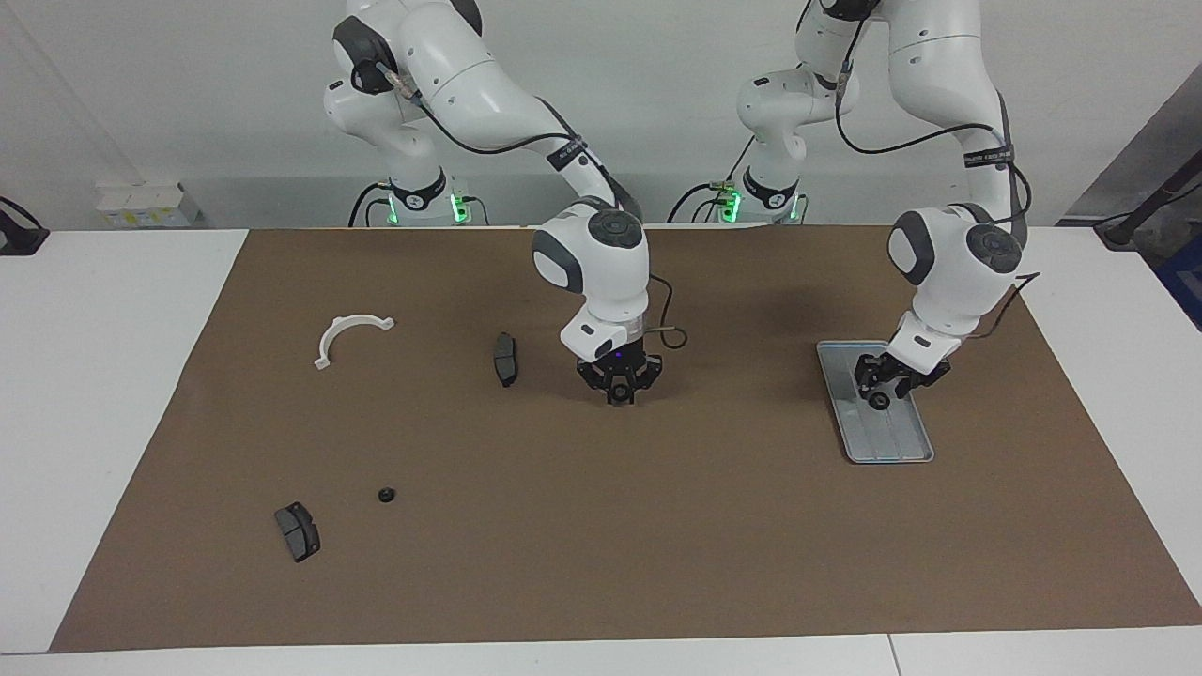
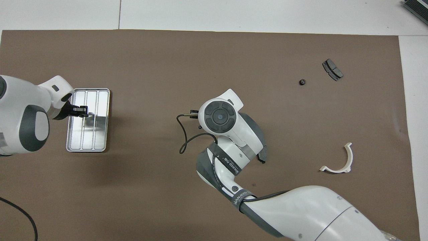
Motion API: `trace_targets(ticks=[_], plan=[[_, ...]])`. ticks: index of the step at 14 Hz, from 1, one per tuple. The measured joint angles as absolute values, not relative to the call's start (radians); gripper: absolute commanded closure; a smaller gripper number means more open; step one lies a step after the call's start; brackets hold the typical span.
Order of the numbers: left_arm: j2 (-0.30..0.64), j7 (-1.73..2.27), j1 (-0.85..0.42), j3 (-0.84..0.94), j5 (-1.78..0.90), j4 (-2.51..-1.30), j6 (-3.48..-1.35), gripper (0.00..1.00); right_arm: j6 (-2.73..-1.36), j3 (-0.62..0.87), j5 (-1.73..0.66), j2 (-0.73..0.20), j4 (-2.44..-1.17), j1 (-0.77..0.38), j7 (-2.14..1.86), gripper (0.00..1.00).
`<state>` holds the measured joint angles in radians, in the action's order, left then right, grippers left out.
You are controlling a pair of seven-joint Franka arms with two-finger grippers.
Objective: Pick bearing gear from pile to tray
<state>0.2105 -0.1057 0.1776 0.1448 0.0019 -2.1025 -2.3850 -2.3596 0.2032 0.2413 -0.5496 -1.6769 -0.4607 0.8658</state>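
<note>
Left claw: over your tray, opening.
Right claw: mid-mat, grip unreadable.
Tray axis: runs away from robots.
Loose ring: well apart from both claws.

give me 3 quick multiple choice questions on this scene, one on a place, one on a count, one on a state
1. Where is the left gripper?
A. over the tray
B. over the white bracket
C. over bare mat

2. How many brake pads lie on the mat?
A. one
B. two
C. four

3. How does the tray sit?
A. flat on the mat
B. tipped on its rim
C. lifted by an arm

Answers: 1 A, its tip hangs inside the tray's outline. 2 B, one pad beside the right gripper, one near the ring. 3 A, its whole rim rests on the mat.
</note>
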Motion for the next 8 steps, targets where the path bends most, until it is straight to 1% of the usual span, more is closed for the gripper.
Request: trace_targets(ticks=[1,2,4,6,8], plan=[[0.208,-0.106,0.177,0.148,-0.006,-2.091,-2.385,0.17,-2.359,0.203,0.242,-0.55,-1.677,-0.461,0.866,0.27],[0.209,-0.106,0.174,0.152,-0.021,-2.073,-2.385,0.17,-2.359,0.203,0.242,-0.55,-1.676,-0.461,0.866,0.0],[0.209,-0.094,0.147,0.157,-0.061,-2.032,-2.385,0.17,-2.359,0.2,0.243,-0.549,-1.671,-0.459,0.866,0.0],[0.213,-0.024,0.093,0.159,-0.074,-2.004,-2.386,0.17,-2.359,0.194,0.249,-0.543,-1.663,-0.44,0.866,0.0],[0.218,0.098,0.008,0.161,-0.076,-1.995,-2.407,0.17,-2.359,0.192,0.26,-0.523,-1.657,-0.385,0.841,0.0]])
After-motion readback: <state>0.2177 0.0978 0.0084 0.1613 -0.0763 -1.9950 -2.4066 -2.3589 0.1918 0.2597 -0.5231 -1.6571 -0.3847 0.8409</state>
